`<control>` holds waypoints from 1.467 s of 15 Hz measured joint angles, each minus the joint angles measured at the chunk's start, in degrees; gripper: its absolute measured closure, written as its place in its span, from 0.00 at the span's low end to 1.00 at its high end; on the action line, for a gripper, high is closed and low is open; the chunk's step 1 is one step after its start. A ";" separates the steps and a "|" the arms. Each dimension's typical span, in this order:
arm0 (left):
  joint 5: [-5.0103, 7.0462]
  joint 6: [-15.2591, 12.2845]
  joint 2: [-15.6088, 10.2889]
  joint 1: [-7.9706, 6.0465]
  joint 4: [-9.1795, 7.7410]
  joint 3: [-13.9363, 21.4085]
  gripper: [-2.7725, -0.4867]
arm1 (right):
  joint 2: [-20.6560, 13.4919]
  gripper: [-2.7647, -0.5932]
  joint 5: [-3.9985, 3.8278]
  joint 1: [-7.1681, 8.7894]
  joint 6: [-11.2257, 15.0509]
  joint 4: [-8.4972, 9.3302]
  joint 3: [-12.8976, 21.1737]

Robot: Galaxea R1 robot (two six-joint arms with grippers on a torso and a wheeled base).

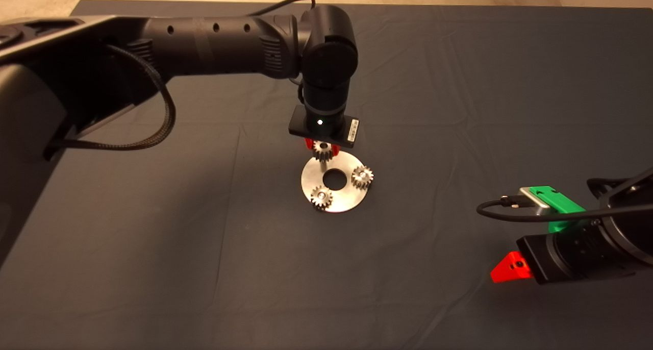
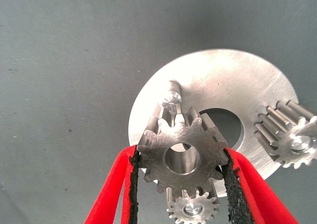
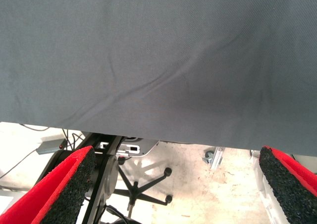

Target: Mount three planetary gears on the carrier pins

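The shiny carrier disc lies at the mat's middle, with two planetary gears seated on its pins: one at the front left, one at the right. My left gripper hangs over the disc's far edge, shut on the third gear, which it holds by its teeth above the disc. The one bare carrier pin stands just beside and below the held gear, apart from it. The seated gears also show in the left wrist view. My right gripper waits open at the mat's lower right.
Dark mat spreads around the disc, with the pale floor past its far edge. The right wrist view shows the mat's edge and, beyond it, an office chair base on the floor.
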 joint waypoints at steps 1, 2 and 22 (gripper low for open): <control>0.00 0.22 0.00 0.11 0.04 -0.05 0.81 | 0.02 0.14 0.02 0.00 -0.01 0.02 0.00; 0.00 0.44 0.00 0.12 0.06 -0.28 0.81 | 0.02 0.14 0.02 0.00 -0.02 0.02 0.00; 0.01 3.63 0.02 1.88 6.68 -0.61 0.81 | -0.01 0.14 0.02 -0.80 -0.39 0.02 0.00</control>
